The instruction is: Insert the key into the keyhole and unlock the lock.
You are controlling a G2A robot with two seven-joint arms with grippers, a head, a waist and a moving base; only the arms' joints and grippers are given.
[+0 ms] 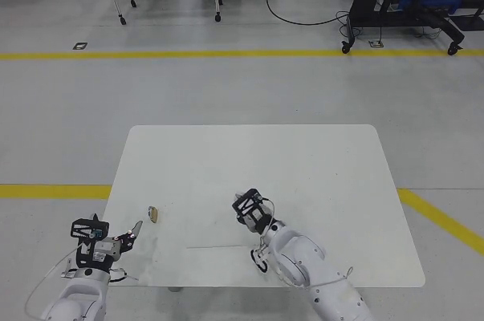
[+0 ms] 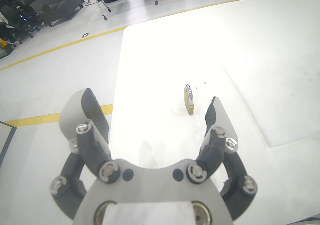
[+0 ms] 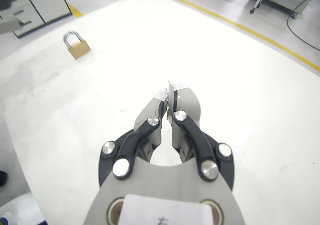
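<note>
Your right jaws are pinched narrow on a thin flat sliver of metal, which I take to be the key (image 3: 171,95); its tip pokes out just past the fingertips. Your left jaws stand wide, holding nothing.

The lock (image 1: 153,213) sits on the white surface (image 1: 322,160) between the two sets of jaws. It is just ahead of the left ones and well apart from the right. From the left wrist you see the lock (image 2: 189,100) edge-on, seemingly standing upright. From the right wrist its broad brass face (image 3: 78,48) is turned toward you, shackle closed.

So the key is in hand and the lock is not yet secured; nothing has been inserted. I'd judge the step to be grasping the lock. Bring the left jaws forward around the brass body, close on its flat faces and leave the shackle free. The keyhole isn't visible, so you'll likely need to lift and tilt the body until that end faces the key. Only then line up the blade.
</note>
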